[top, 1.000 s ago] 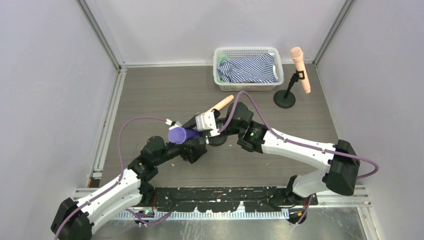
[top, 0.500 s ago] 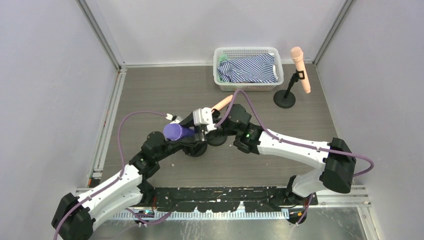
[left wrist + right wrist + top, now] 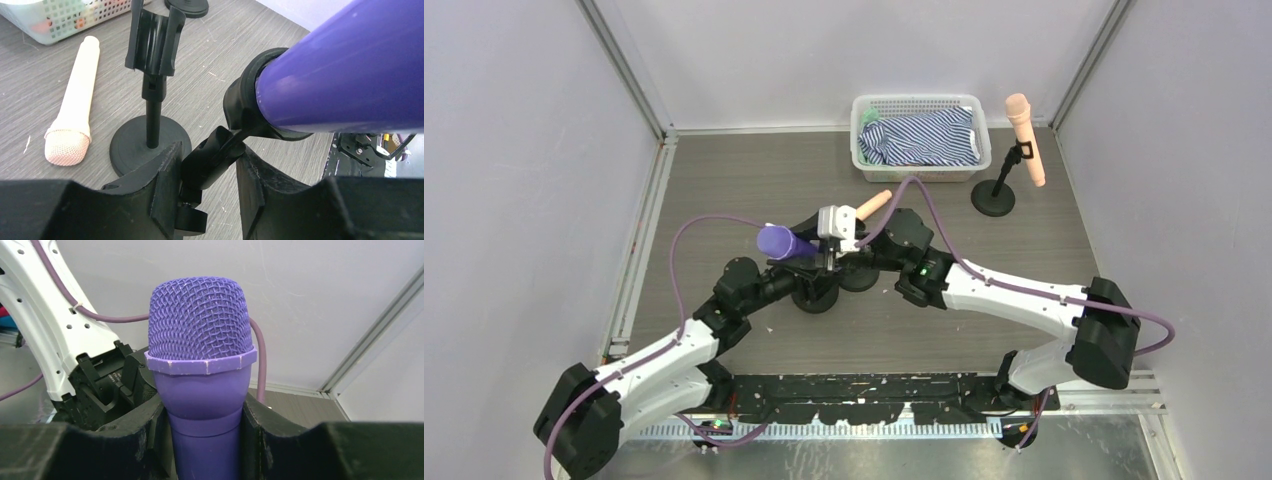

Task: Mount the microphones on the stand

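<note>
The purple microphone [image 3: 776, 241] is tilted, head to the left, and sits in the black clip [image 3: 250, 102] of a small stand [image 3: 816, 297]. My right gripper [image 3: 816, 248] is shut on the microphone just below its mesh head [image 3: 200, 330]. My left gripper [image 3: 207, 155] is shut on the swivel joint [image 3: 212, 152] of that stand, under the clip. A peach microphone [image 3: 72, 105] lies flat on the table beside an empty stand [image 3: 152, 45]. Another peach microphone [image 3: 1025, 138] sits clipped in the far right stand [image 3: 993, 200].
A white basket [image 3: 861, 150] with striped cloth stands at the back, its corner also in the left wrist view [image 3: 50, 25]. Both arms cross at the table's middle. Purple cables loop over them. Walls enclose the table on three sides.
The purple microphone and its stand clip have moved up and toward the back, held by both grippers. The left arm has reached further forward.
</note>
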Available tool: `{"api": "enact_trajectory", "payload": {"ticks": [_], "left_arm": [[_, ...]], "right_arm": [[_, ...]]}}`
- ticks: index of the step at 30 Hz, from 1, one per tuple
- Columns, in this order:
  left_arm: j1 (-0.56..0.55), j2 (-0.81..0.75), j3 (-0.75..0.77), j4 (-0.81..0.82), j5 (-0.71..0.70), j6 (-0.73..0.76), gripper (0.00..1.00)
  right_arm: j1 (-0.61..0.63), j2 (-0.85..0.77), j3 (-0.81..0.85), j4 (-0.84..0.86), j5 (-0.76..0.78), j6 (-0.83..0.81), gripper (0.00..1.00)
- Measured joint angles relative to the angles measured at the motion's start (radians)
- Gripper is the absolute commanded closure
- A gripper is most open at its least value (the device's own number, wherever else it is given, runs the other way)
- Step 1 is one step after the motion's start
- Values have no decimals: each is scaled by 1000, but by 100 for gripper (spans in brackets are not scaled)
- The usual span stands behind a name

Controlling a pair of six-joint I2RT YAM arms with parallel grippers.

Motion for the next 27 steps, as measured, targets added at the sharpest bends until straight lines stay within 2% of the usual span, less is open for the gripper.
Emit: {"api": "enact_trajectory", "payload": {"ticks": [6,12,19,27], "left_arm": [[0,37,-6,62,5,1,100],[-7,25,-27,84,-2,0,100],[-12,-55,-84,93,-79,-23,100],[-12,-59,-93,103,-121,-35,100]], "right_arm": [[-1,-36,-28,-13,61,-18,99],[-3,-93,-29,-128,134,-49,99],[-7,-164,-32,-236,221,-74,99],[-12,-179,-34,-274,308,-84,99]]}}
